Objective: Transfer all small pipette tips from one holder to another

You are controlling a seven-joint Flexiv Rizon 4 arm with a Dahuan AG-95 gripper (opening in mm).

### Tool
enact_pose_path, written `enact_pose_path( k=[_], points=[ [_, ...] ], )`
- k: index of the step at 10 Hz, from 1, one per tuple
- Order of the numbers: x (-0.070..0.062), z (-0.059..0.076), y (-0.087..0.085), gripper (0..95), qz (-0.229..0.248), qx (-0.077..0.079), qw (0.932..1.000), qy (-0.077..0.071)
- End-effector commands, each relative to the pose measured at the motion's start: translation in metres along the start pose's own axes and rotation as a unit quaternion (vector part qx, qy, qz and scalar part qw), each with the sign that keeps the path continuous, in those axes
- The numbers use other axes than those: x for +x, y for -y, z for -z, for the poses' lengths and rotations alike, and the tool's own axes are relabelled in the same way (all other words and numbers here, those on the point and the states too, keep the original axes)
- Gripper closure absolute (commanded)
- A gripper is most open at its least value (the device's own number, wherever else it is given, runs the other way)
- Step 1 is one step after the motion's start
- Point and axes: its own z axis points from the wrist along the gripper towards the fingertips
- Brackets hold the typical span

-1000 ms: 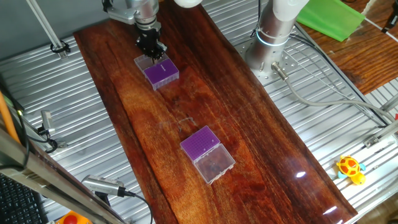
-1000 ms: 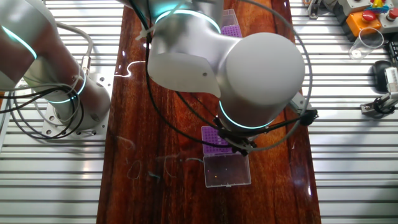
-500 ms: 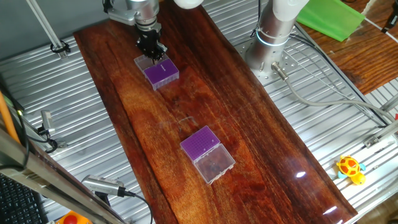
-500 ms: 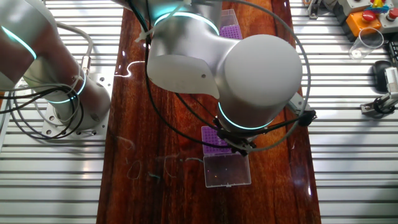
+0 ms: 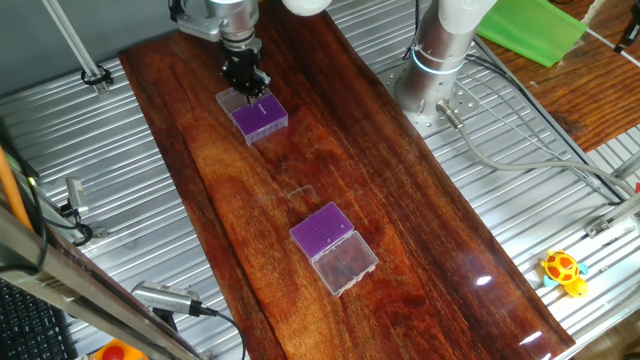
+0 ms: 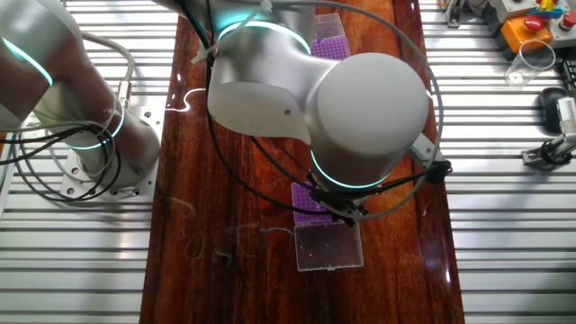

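The gripper hangs just above the far holder, at its back edge by the open clear lid; whether its jaws grip a tip cannot be told. On that holder's purple insert only a faint pale speck shows, perhaps a tip. The near holder looks untouched. The split between holders is unreadable, so most of the transfer probably remains.

Bare wood board between the two tip boxes, far box under the gripper, near box mid-board, right edge open
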Motion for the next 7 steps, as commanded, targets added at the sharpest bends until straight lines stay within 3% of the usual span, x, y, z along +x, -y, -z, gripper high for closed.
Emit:
enact_pose_path(
  k=[1,7],
  points=[
    [0.0017,-0.0011,0.0002,95.0,0.001,0.000,1.0000,0.001],
    [0.0032,-0.0063,-0.0010,95.0,0.001,0.002,1.0000,0.005]
  ],
)
